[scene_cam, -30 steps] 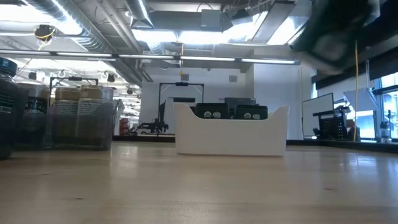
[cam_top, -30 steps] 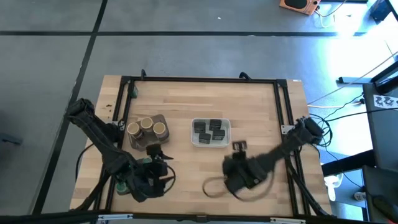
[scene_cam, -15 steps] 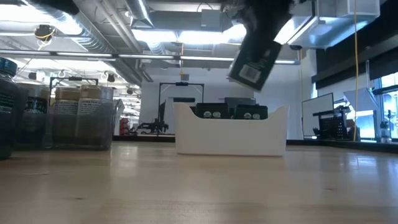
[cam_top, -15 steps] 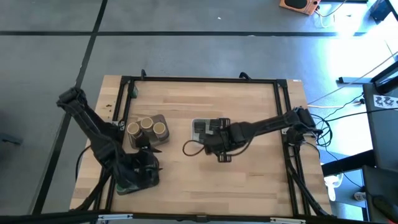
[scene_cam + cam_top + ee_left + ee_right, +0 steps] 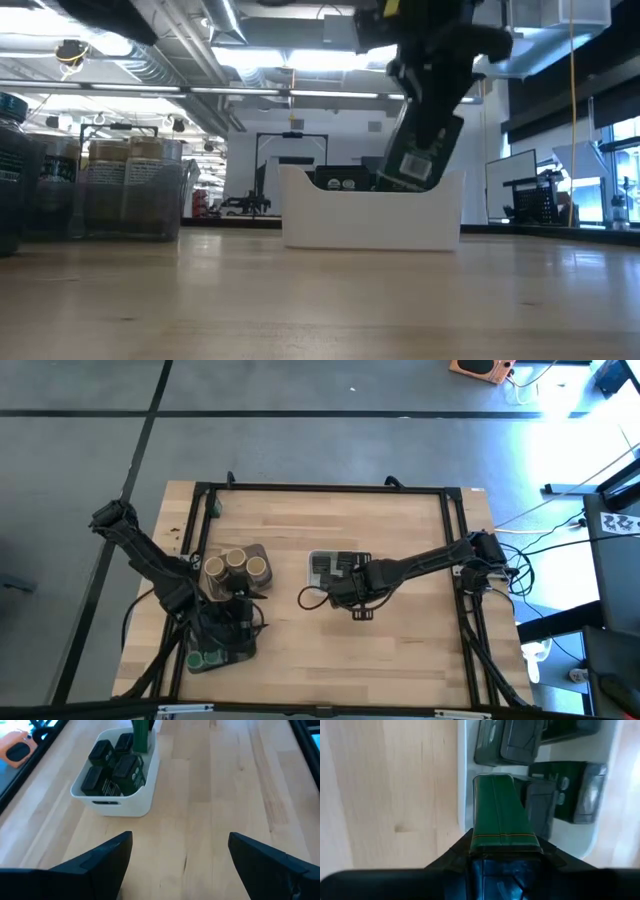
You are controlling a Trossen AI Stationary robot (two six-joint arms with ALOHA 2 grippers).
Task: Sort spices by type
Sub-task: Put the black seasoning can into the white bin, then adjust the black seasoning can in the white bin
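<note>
Green tin: clamped in the right gripper, tilted over the white tray.
Change: half a second ago it hung higher; now its lower end dips to the rim.
Meaning: release into the tray with the other tins looks close.
Left gripper: jaws wide, empty, near the green-lidded jars.

Bare wood right of white tray; tins crowd its inside
</note>
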